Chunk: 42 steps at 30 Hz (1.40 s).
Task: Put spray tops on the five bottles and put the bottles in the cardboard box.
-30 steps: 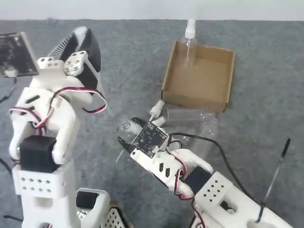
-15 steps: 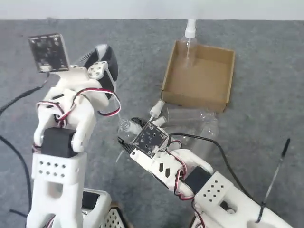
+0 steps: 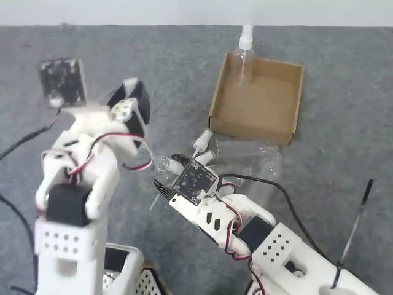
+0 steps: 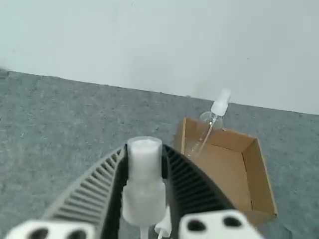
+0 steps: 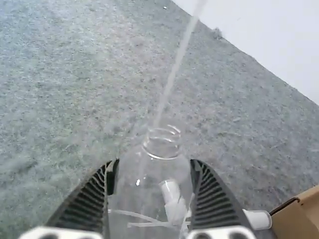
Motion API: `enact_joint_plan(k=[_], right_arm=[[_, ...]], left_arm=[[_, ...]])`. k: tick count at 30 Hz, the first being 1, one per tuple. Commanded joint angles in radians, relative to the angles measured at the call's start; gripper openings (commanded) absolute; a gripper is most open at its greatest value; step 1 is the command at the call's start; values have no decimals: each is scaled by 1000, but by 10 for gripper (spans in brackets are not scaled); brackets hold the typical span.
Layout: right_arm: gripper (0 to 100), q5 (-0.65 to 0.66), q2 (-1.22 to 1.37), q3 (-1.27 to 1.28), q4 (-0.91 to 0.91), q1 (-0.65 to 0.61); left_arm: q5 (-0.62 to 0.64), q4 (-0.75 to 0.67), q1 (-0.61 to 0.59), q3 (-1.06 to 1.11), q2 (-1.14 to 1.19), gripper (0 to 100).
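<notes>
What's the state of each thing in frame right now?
left gripper: shut on spray top, raised off the table.
spray top: held, not yet on a bottle.
right gripper: shut on open bottle.
open bottle: uncapped, mouth bare.
capped bottle: upright in a corner of the box.
cardboard box: open, one bottle inside.
lying bottles: on their sides beside the box.

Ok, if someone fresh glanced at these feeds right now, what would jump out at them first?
First, the left gripper clamping a white spray top between its jaws, held up over the grey carpet. Next, the right gripper shut on a clear open-necked bottle low over the carpet. Beyond them sits the cardboard box, with one capped bottle standing in its far corner.
</notes>
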Motion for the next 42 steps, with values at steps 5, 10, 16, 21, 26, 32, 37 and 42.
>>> enact_joint_plan(k=[5,10,16,21,26,32,37,42], right_arm=[[6,-23,-41,-14,-22,-2],[6,-84,-41,-14,-24,56],[6,-163,-41,-14,-35,102],[6,-175,-41,-14,-35,105],[6,-175,-41,-14,-35,105],[6,-175,-39,-14,-35,105],[6,-176,-38,-14,-35,105],[6,-176,-36,-14,-35,105]], left_arm=[[-71,-29,87,177,-137,11],[-91,-68,114,285,-196,11],[-92,-71,115,357,-311,13],[-100,-181,115,472,-342,13],[-112,-241,114,530,-348,13],[-112,-244,123,562,-348,13],[-121,-247,206,595,-342,13],[-149,-267,204,630,-348,13]])
